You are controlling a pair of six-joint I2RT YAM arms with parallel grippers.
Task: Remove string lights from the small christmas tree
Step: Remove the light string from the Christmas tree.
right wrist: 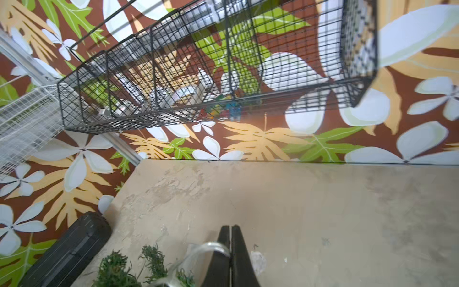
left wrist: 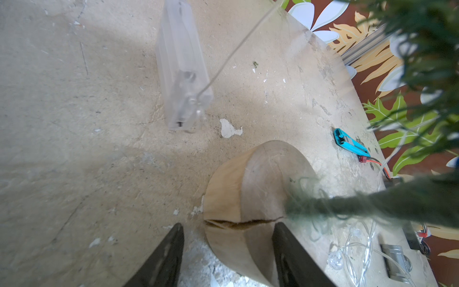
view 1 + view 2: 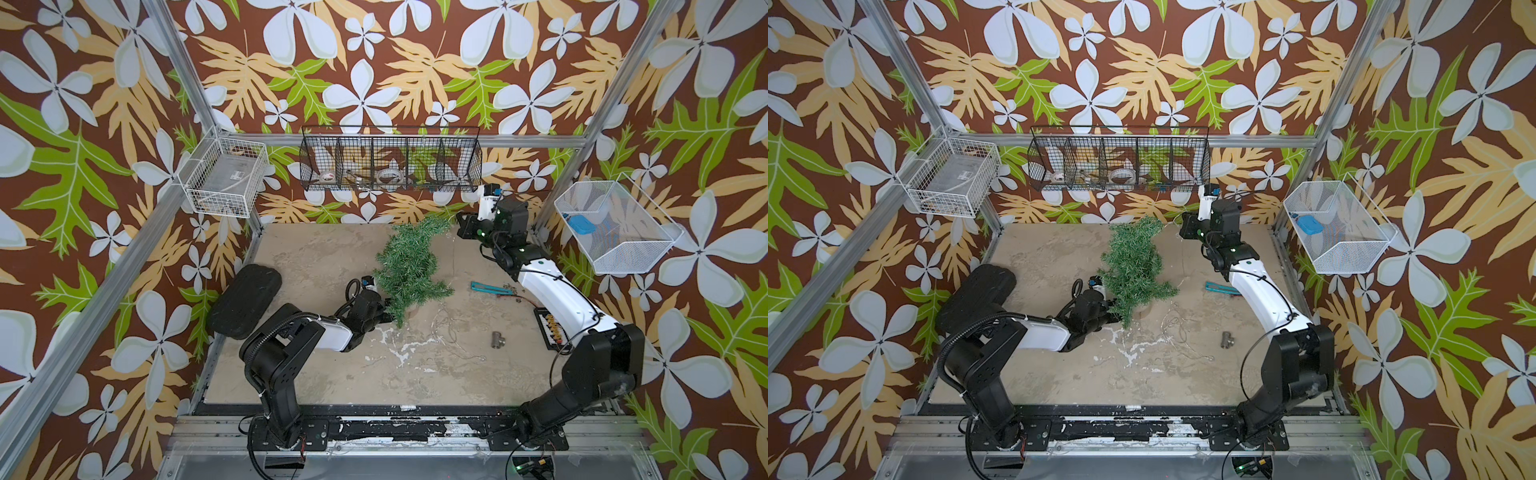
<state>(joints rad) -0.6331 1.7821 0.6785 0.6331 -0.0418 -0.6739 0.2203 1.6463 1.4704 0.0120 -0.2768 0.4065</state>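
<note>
Jaws of the left gripper (image 2: 227, 225) stand part-way apart, closed across the round pale wooden base (image 2: 248, 188) of the small christmas tree (image 3: 405, 266). Right gripper (image 1: 231, 227): jaws fully together, a loop of the string lights (image 1: 207, 245) pinched at the tips. Tree: dark green tinsel needles, ragged bent branches, mid scuffed beige tabletop (image 3: 324, 257), tip toward 1 o'clock beside the right gripper. Lights: thin near-transparent wire with clear bulbs, lying in a loose tangle at 4 o'clock of the base. One taut strand leaves a clear plastic battery box (image 2: 183, 72), blurred.
</note>
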